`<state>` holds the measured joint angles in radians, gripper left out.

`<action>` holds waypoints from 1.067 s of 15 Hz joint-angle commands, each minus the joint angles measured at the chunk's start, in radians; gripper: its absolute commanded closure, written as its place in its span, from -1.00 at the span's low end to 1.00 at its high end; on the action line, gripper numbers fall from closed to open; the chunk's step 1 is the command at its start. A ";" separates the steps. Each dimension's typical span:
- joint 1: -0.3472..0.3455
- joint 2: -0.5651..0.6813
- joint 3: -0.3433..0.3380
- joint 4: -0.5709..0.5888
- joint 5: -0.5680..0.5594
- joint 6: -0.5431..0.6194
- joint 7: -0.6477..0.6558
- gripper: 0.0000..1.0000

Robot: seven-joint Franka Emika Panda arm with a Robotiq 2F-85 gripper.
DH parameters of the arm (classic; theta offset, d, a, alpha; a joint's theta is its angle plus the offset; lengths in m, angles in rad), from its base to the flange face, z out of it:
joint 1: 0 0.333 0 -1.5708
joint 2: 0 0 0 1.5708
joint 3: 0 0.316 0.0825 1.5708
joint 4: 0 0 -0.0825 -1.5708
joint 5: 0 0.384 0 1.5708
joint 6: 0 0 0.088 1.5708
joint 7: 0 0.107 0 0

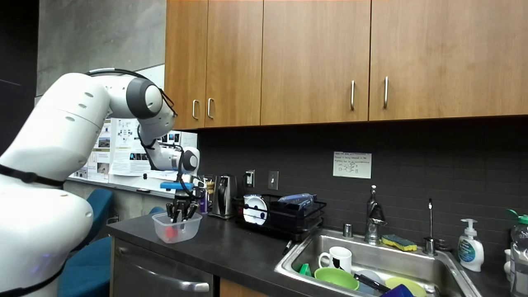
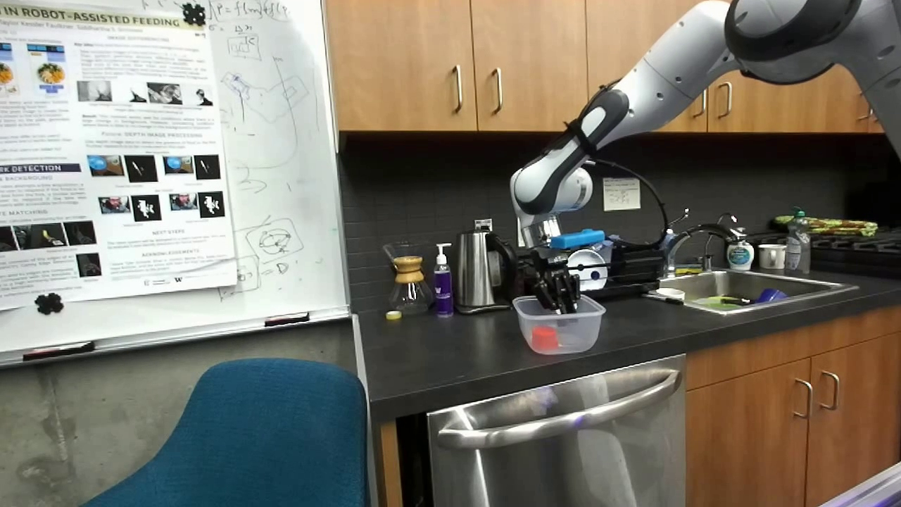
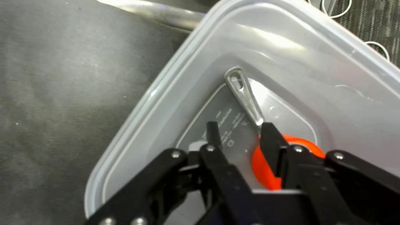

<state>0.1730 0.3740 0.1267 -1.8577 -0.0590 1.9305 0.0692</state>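
A clear plastic container (image 1: 187, 232) stands near the end of the dark counter, with a round orange-red thing (image 2: 544, 339) inside it. Reaching down into its mouth is my gripper (image 3: 239, 132), jaws parted partway and nothing visible between them. In the wrist view the right fingertip covers part of the orange-red thing (image 3: 265, 172); contact cannot be told. Also in the container lies a metal handle (image 3: 244, 95) with a slot at one end. Its lower end runs toward the right fingertip, and what it joins is hidden. Both exterior views show the fingers within the container's rim.
Behind the container are a steel kettle (image 2: 479, 271), a purple pump bottle (image 2: 443, 285) and a glass coffee maker (image 2: 410, 289). A black dish rack (image 1: 288, 220) stands beside the sink (image 1: 301, 246), which holds dishes. The counter edge and dishwasher (image 2: 563, 451) are in front.
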 commanded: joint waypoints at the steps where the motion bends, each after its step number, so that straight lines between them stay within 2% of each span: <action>1: 0.023 -0.012 0.006 0.002 -0.034 -0.010 -0.010 -0.43; 5: 0.034 -0.020 0.013 -0.002 -0.033 -0.011 -0.010 -0.95; 6: 0.035 -0.026 0.015 -0.003 -0.031 -0.013 -0.010 -1.00; 10: 0.033 -0.036 0.024 0.001 -0.014 -0.008 -0.018 -1.00; 16: 0.031 0.014 0.022 0.025 -0.021 0.006 -0.026 -1.00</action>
<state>0.2037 0.3676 0.1516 -1.8471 -0.0763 1.9323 0.0608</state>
